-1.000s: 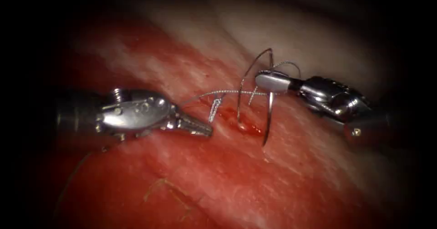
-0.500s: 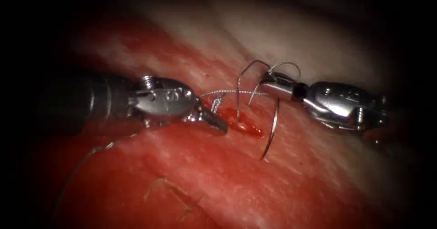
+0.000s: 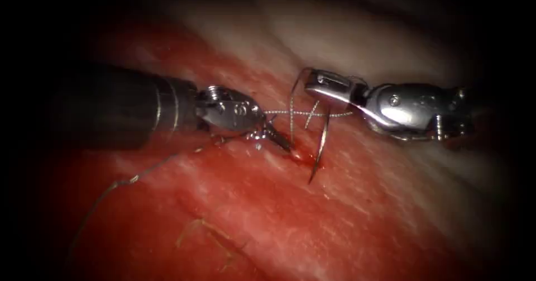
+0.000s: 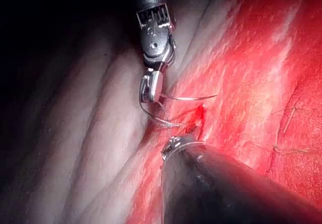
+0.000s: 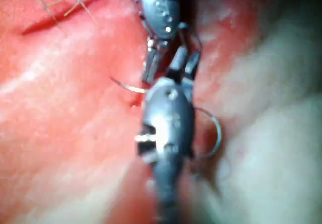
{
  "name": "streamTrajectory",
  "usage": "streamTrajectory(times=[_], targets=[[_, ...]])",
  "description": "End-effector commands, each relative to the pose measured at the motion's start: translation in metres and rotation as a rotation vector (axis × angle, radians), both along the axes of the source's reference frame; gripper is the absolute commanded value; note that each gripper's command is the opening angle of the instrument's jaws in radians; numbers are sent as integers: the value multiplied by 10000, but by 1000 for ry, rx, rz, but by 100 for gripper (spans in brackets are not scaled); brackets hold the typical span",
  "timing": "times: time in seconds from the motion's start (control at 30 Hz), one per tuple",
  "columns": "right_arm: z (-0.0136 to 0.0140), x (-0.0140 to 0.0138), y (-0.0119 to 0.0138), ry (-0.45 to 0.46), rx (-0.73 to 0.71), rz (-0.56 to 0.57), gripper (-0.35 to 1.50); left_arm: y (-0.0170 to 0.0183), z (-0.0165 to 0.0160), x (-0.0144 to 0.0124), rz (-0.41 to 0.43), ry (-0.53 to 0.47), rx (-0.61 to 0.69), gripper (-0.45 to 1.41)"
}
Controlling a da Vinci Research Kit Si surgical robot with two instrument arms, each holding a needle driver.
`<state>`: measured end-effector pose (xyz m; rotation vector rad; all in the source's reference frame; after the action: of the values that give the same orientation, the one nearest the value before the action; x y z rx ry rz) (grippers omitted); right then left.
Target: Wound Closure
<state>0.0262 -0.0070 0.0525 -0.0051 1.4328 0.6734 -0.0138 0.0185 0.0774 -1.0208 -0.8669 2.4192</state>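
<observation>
- The right arm's shiny silver tool point(image 3: 318, 85) had its two jaws pinched shut on the thin curved steel needle point(image 3: 319, 147), near the thread end of its curve.
- The needle hung down from those jaws. Its sharp tip pointed at the wet red pork tissue point(image 3: 346, 214), just right of the small dark cut point(image 3: 296, 153). I could not tell if the tip touched the tissue or was in it.
- One second before, the right tool sat further right. It had since slid left and a little up, and the needle tip had come closer to the cut.
- The left arm's silver tool with its dark shaft point(image 3: 277, 140) had moved a lot. A second before, it was far to the left. Now its narrow tip sat right at the left edge of the cut.
- Its jaws looked close together, but I could not tell if they were shut or held anything.
- The thin pale thread point(image 3: 290, 113) ran flat between the two tools, above the cut, as it did before.
- A little shiny red fluid point(image 3: 304, 158) sat in the cut.
- Another piece of thread point(image 3: 111, 187) trailed over the tissue, far to the left.
- In the left wrist view, the right tool point(image 4: 149, 94) held the needle point(image 4: 188, 97) above the cut point(image 4: 201, 114).
</observation>
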Motion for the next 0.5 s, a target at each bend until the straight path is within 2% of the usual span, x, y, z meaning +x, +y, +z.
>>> streamTrajectory(times=[0.03,0.3,0.5], targets=[[1,7,-2,1,-2,1,-35,-1,10,-5,2,5,-3,-45],[-3,8,-2,13,-27,9,-35,0,28,-9,37,44,-9,-45],[-2,13,-1,15,-46,0,-35,-2,27,-8,108,21,45,-45]])
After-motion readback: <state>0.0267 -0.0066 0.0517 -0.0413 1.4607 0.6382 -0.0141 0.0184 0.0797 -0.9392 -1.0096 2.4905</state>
